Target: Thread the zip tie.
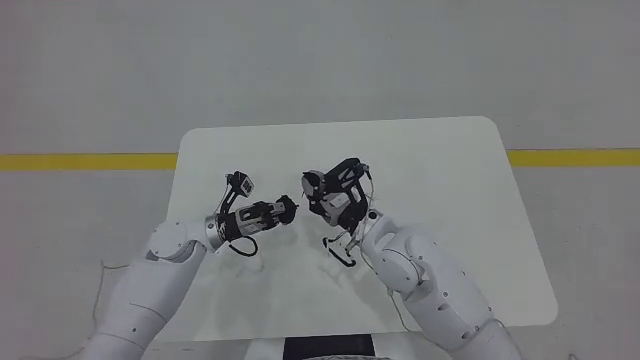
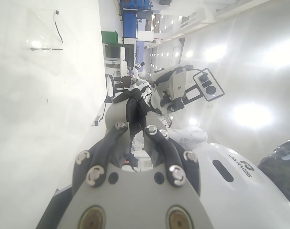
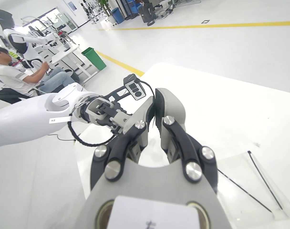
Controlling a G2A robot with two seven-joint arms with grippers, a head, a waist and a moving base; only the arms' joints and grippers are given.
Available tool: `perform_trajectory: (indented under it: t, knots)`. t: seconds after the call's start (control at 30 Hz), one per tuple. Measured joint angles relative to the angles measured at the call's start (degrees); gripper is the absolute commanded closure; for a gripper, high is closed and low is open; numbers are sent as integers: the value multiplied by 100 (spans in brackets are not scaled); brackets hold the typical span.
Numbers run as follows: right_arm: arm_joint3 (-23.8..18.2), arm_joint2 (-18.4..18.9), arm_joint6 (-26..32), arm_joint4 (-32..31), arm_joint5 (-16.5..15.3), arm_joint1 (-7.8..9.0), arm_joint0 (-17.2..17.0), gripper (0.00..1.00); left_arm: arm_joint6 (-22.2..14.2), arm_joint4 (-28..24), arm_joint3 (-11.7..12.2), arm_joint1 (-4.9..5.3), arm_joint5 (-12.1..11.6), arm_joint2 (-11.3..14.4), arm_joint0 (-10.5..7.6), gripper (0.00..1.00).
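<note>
A: White table point(image 1: 450, 160) on a grey floor with yellow lines. What's at the left of the top view?
B: The left arm runs from the lower left corner, its forearm slanting up and rightward to the table's middle. The left gripper point(image 1: 288, 209) points right, over the tabletop.
A: Its fingers?
B: Pressed together, dark pads meeting, in the left wrist view. What sits between them I cannot tell.
A: And to the right?
B: The right arm stands in from the lower right, elbow bent, forearm angled up and leftward. The right gripper point(image 1: 311, 190) faces the left one, and their tips are just beside each other near the centre of the frame.
A: Closed too?
B: Yes. In the right wrist view its fingers pinch a thin dark strand, the zip tie point(image 3: 155, 123), between the pads.
A: Anything farther right?
B: At the lower right of that view a clear tray point(image 3: 233, 165) lies on the table with two spare ties point(image 3: 264, 179) in it, well apart from both grippers.
</note>
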Motion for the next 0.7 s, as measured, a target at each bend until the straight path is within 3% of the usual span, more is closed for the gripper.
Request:
perform_trajectory:
  t: [0.1,0.4,0.7]
  knots:
    - [-21,-53,-140,-90,203,-20,-23,100,0,0,0,0,0,0,0,100]
    - [-20,-55,-157,-107,220,-20,-34,100,1,1,-1,0,1,0,0,100]
    - [-96,-172,-94,-356,427,-48,-39,100,518,108,-79,1,-1,59,19,100]
